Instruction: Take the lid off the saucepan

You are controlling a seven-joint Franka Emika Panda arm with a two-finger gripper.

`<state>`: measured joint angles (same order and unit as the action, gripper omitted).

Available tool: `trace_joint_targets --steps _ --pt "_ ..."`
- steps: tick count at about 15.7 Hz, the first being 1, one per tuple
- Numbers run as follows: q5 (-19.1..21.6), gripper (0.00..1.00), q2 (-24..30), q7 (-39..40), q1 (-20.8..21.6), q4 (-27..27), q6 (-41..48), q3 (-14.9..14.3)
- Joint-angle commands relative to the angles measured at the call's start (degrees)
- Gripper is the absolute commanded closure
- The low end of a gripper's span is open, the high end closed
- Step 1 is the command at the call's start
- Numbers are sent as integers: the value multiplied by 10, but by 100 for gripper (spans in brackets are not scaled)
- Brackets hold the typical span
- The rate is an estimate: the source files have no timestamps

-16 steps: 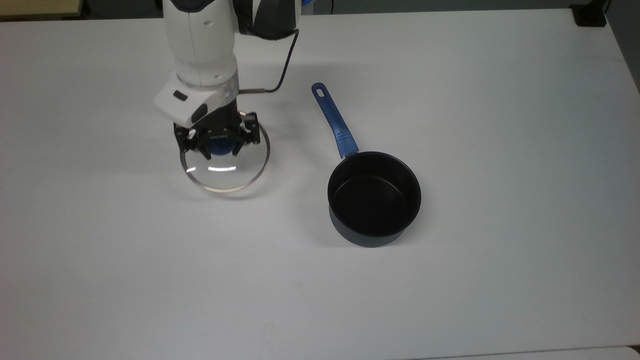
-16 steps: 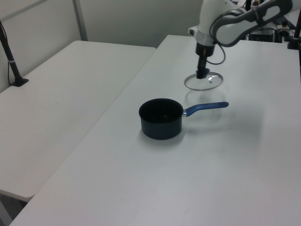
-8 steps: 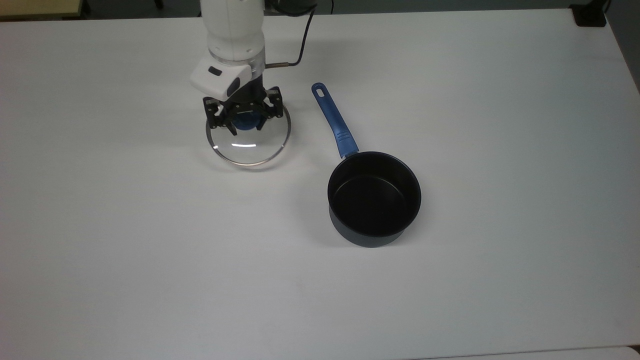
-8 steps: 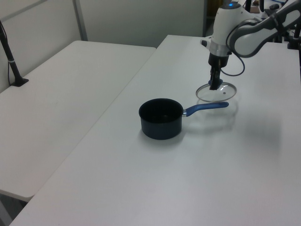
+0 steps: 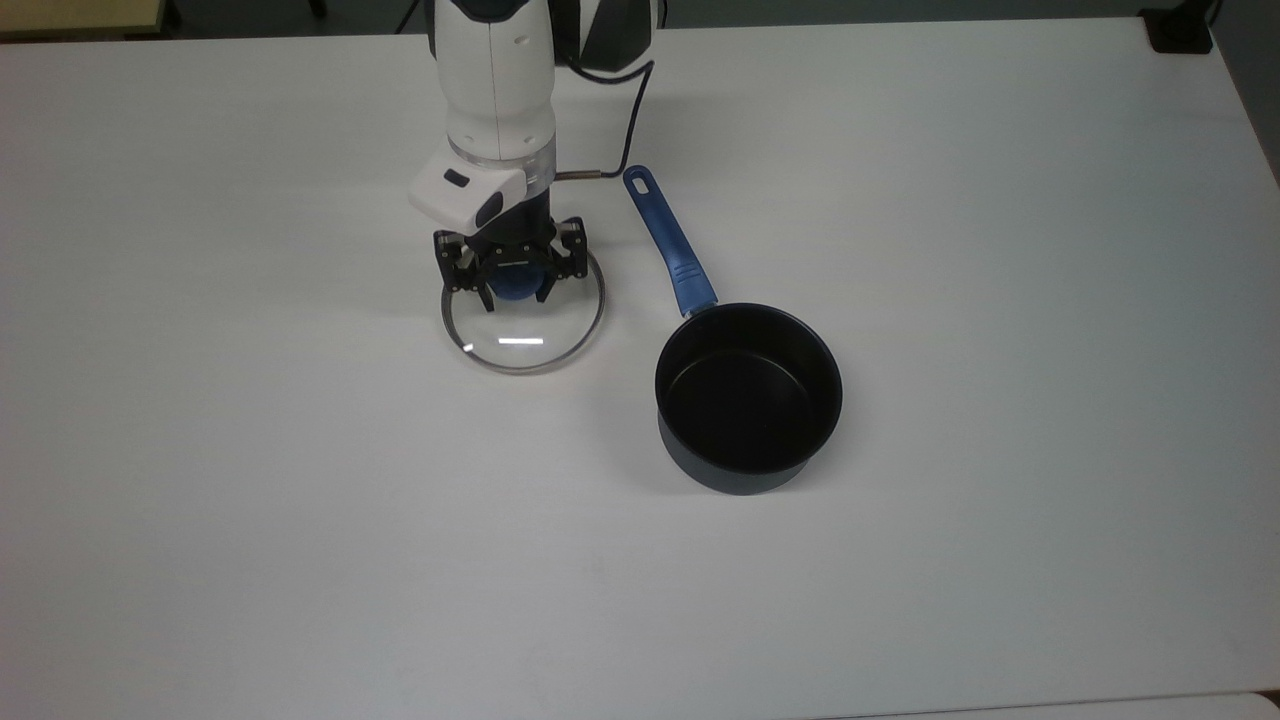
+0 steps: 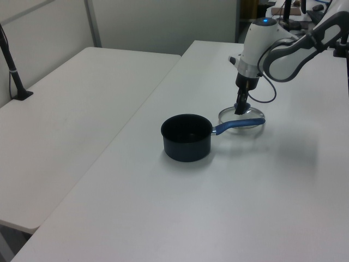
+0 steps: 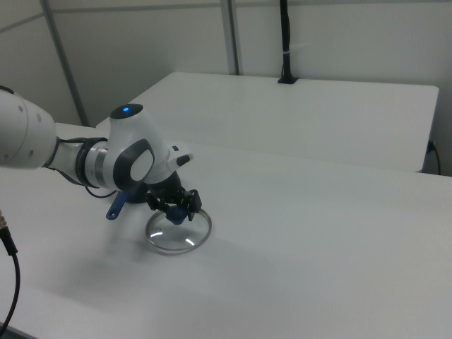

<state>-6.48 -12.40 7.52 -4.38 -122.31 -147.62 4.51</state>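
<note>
Fingers [image 5: 478, 285] of the gripper [image 5: 511, 281] stand either side of the blue knob [image 5: 513, 287] of the lid [image 5: 523, 320], closed in on it — apparently gripping it, though contact itself is hard to confirm. The top view shows both black fingers flanking the knob, with the glass disc spreading below them toward the top view's bottom. The left view shows the lid [image 6: 241, 116] low over the white tabletop [image 5: 900, 200], whether resting or just above is unclear, and lying behind the handle [image 6: 238, 124] of the saucepan [image 6: 186, 137]. The right view shows the lid [image 7: 178, 232] beneath the gripper [image 7: 174, 207]. In the top view the saucepan [image 5: 748, 396] stands open, to the lid's right, apart from it.
</note>
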Motion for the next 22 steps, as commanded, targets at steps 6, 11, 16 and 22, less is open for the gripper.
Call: trace_joint_targets --steps 6,11,16,22 --pt "-34 0 32 -26 5 36 84 -2" --pt "-26 0 47 -103 33 197 387 -1" --pt "37 0 104 -108 64 237 455 -21" --pt "50 0 148 -200 113 236 516 -65"
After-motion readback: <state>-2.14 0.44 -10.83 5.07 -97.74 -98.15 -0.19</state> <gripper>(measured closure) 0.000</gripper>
